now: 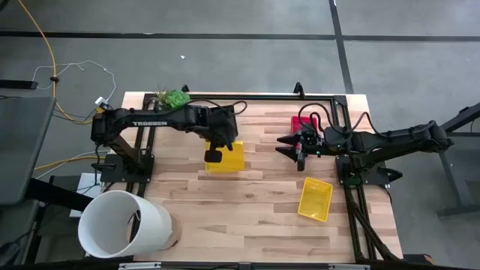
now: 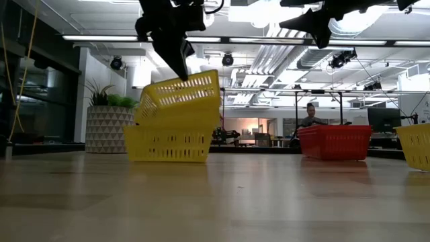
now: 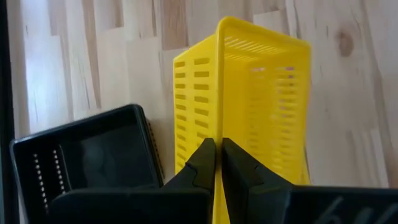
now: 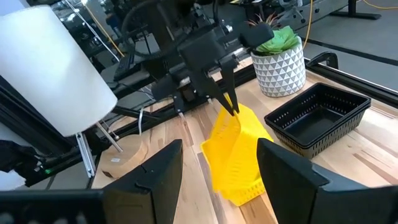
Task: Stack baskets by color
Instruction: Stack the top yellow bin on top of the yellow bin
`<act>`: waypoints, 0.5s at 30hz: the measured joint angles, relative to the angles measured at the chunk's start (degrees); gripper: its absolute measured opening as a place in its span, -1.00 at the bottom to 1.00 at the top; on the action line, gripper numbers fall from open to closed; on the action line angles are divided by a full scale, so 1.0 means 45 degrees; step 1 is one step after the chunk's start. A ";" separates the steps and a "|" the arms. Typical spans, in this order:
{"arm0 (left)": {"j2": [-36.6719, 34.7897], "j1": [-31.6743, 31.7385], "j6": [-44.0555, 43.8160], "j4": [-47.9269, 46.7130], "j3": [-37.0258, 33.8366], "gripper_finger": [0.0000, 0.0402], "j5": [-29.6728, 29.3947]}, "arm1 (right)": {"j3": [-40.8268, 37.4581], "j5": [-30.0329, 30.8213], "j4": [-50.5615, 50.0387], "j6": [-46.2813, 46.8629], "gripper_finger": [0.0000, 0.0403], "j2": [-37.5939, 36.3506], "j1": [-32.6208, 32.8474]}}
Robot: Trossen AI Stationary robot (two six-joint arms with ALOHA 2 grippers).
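Note:
My left gripper (image 1: 214,156) is shut on a yellow basket (image 2: 180,97) that sits tilted on a second yellow basket (image 2: 168,143), left of the table's middle. Its lower end rests in that second basket. A black basket (image 3: 87,155) stands close by, toward the far side, and in the high view the left arm covers it. A third yellow basket (image 1: 315,199) lies at the near right. A red basket (image 1: 301,122) sits at the far right, partly under my right arm. My right gripper (image 1: 282,147) hangs open above the table, touching nothing. My left gripper pinches the top basket's side wall at its rim (image 3: 217,134), one finger inside the basket and one outside. The fingers (image 2: 181,64) slant down from above. The basket is tilted, with the held side raised and its low end on the yellow basket beneath.
A large white cylinder (image 1: 124,225) stands at the near left corner. A green plant in a white pot (image 1: 172,97) is at the far left. Bare wood lies between the yellow stack and the right-hand baskets. A person (image 2: 310,115) sits in the room behind.

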 joint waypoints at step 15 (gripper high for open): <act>0.0565 0.0283 -0.0539 -0.0580 0.0000 -1.00 0.1352 | 0.0000 0.0158 -0.0211 -0.0029 -0.04 0.0000 0.0002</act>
